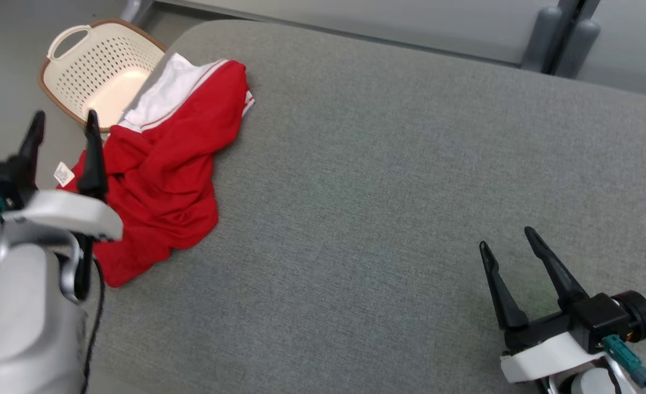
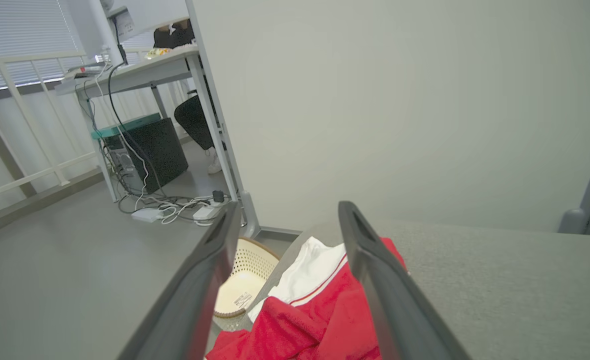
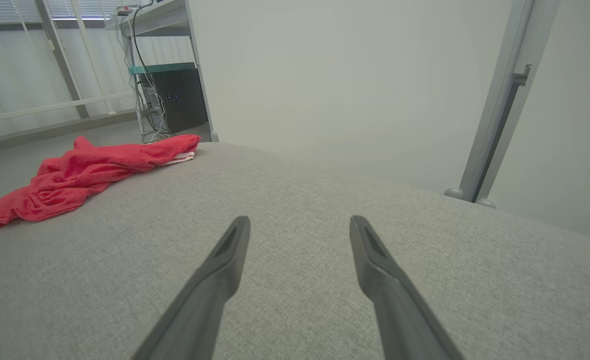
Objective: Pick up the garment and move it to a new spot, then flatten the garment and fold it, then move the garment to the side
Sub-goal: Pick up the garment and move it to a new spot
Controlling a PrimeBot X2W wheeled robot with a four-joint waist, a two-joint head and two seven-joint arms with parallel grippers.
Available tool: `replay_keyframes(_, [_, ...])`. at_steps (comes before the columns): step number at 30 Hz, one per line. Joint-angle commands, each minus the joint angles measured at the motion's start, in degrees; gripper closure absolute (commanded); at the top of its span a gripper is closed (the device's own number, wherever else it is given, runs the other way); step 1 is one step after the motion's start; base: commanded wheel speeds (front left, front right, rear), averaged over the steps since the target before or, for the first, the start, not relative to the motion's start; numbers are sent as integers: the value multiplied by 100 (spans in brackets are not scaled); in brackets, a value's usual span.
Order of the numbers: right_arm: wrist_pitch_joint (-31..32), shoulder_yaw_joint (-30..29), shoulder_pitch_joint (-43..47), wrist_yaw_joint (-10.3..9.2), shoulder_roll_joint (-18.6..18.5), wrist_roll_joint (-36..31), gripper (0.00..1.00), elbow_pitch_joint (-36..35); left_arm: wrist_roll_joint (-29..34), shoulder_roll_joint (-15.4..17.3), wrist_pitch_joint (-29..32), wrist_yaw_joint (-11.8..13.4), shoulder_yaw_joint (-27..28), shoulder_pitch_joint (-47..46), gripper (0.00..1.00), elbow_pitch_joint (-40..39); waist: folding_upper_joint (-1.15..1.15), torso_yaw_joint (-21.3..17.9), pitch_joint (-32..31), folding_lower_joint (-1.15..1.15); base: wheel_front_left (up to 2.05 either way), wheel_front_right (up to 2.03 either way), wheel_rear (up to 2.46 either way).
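The garment (image 1: pixel 164 169) is red with a white part and thin striped trim. It lies crumpled at the far left edge of the grey padded table (image 1: pixel 383 191), partly hanging over that edge. My left gripper (image 1: pixel 63 120) is open and hovers by the garment's left side, its fingers empty. From the left wrist the garment (image 2: pixel 320 310) lies low between the open fingers (image 2: pixel 375 280). My right gripper (image 1: pixel 506 241) stands open over bare table at the lower right, far from the cloth. In the right wrist view the garment (image 3: pixel 80 175) lies far off at the left.
A cream perforated laundry basket (image 1: pixel 98 71) with a brown rim sits on the floor beyond the table's left corner. Grey partition walls (image 1: pixel 410 27) border the table's far side. A desk (image 2: pixel 140 70) with cables and a dark box stands further off, with a seated person's legs (image 2: pixel 195 120) behind it.
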Motion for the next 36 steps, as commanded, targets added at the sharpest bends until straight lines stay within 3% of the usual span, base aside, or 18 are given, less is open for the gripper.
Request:
replay_keyframes(1, [-31,-8,-118,-4,-93,-34,0,-15,-47,119,123,-23,55,-449,0,234,0,-287,577,0,0,0,0])
replay_keyframes(7, [-31,-8,-557,-4,-365,-156,0,-158,-585,667,1396,-175,322,-2381,0,2064,0,-759,1318,0,0,0,0])
replay_keyframes(10, [-31,-56,-651,-4,-431,-210,0,-212,-846,783,1815,-254,343,-3056,0,2763,0,-913,1574,0,0,0,0])
replay_keyframes(14, [-10,-148,-651,-9,-445,-237,0,-202,-1473,566,1963,-319,359,-3720,0,3384,0,-1022,1821,0,0,0,0])
replay_keyframes(16, [3,-132,-674,-10,-431,-255,0,-186,-1713,510,2104,-322,121,-3770,0,3608,0,-1111,1927,0,0,0,0])
replay_keyframes(23, [25,-247,-702,-17,-346,-288,0,-181,-1724,978,2215,-321,-750,-3622,0,4272,0,-1400,2184,0,0,0,0])
replay_keyframes(30, [43,-270,-747,-24,-289,-289,0,-135,-1922,1084,2387,-320,-891,-3486,0,4915,0,-1532,2298,0,0,0,0])
replay_keyframes(31, [43,-262,-764,-24,-277,-278,0,-128,-1956,1096,2458,-316,-912,-3435,28,4968,0,-1545,2299,0,0,0,0])
replay_keyframes(33, [44,-261,-780,-24,-252,-268,0,-113,-2136,1106,2383,-315,-810,-3392,100,5001,0,-1556,2289,0,0,0,0])
replay_keyframes(36, [43,-221,-777,-24,-165,-245,0,-56,-2854,937,2107,-322,-389,-3395,100,4749,0,-1568,2193,0,0,0,0])
